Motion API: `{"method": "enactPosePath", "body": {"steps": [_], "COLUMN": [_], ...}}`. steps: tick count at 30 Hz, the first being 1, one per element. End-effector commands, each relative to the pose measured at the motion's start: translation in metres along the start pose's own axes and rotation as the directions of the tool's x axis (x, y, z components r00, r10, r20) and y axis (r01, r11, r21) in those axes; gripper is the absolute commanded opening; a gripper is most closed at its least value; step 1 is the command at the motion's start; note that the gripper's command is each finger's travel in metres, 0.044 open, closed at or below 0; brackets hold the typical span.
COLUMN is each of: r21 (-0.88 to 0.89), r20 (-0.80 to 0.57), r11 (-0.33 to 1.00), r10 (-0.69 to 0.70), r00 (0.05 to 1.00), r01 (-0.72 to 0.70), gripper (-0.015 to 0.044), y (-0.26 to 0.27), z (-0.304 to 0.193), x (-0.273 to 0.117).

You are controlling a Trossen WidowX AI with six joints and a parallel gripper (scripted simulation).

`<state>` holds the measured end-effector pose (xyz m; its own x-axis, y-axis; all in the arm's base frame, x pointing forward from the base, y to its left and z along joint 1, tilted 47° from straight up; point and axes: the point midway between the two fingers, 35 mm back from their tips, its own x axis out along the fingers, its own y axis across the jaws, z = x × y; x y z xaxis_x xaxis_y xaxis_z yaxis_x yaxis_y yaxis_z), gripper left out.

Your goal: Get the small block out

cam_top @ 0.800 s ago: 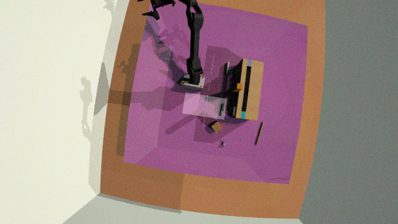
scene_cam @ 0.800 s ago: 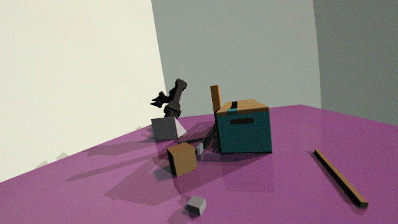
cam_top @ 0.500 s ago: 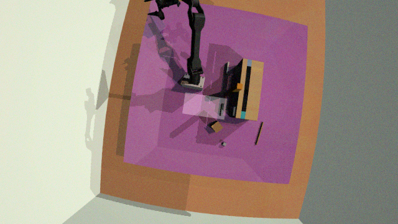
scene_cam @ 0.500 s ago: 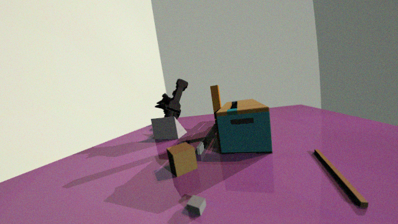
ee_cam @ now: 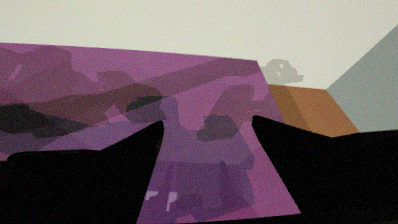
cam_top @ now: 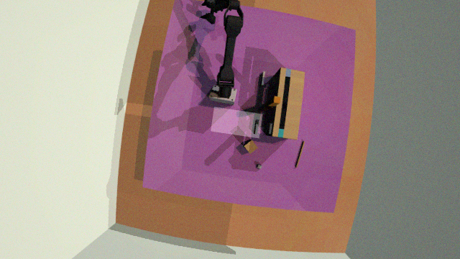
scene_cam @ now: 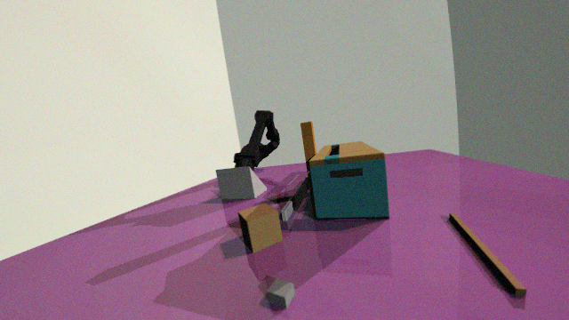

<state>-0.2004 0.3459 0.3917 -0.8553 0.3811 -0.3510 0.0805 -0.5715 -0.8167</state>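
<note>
You've got the jaws (cam_top: 205, 11) open and empty, away from the box (cam_top: 298, 104) (scene_cam: 348, 191). You can't confirm the target block's place: the inside of the shelf isn't visible. A small grey block (cam_top: 259, 166) (scene_cam: 280, 293) and a larger wooden block (cam_top: 250, 146) (scene_cam: 262, 228) lie outside on the tabletop (cam_top: 323, 162) (scene_cam: 422, 267); neither is clearly yours. Judge release unconfirmed; the pickup and the steady hold clear of the box remain.
</note>
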Motion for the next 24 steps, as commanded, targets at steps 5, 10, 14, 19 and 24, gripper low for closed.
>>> {"method": "enactPosePath", "body": {"steps": [5, 10, 14, 19, 24], "r21": [0.144, 0.213, 0.251, 0.276, 0.283], "r20": [-0.246, -0.401, -0.522, -0.654, -0.775], "r11": [0.979, 0.941, 0.899, 0.835, 0.759], "r10": [-0.107, -0.16, -0.187, -0.201, -0.18], "r00": [0.963, 0.902, 0.832, 0.729, 0.606], "r01": [0.146, 0.262, 0.36, 0.477, 0.587], "gripper": [0.04, 0.04, 0.04, 0.04, 0.04], "y": [-0.007, -0.005, 0.001, 0.015, 0.038], "z": [-0.068, -0.105, -0.133, -0.161, -0.188], "x": [-0.064, -0.112, -0.154, -0.206, -0.265]}}
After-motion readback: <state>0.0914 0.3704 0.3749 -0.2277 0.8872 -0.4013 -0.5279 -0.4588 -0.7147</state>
